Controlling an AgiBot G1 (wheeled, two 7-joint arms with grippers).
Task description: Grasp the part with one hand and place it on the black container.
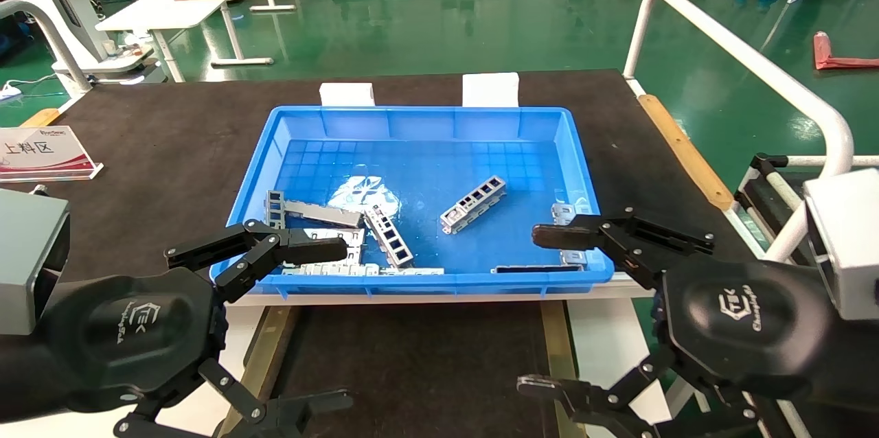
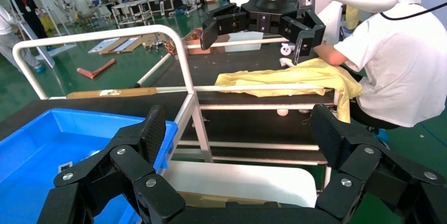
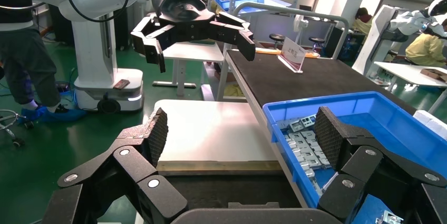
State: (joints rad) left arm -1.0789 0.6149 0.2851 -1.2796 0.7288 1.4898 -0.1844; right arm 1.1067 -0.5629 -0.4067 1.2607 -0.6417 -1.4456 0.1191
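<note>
Both tools, left tool point(image 1: 278, 328) and right tool point(image 1: 556, 311), hang wide and empty at the blue crate point(image 1: 426, 119)'s near rim, and your part point(image 1: 474, 204) lies diagonally mid-crate, nearer the right one.

Glossy green floor point(image 1: 481, 19) – white tables point(image 1: 172, 5), white rail point(image 1: 741, 57) beyond

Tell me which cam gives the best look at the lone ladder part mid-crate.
Head view: the part lies unobstructed on the blue crate floor, its windows visible. Left wrist view catches only a crate corner. Right wrist view shows other pieces piled along the near wall.
</note>
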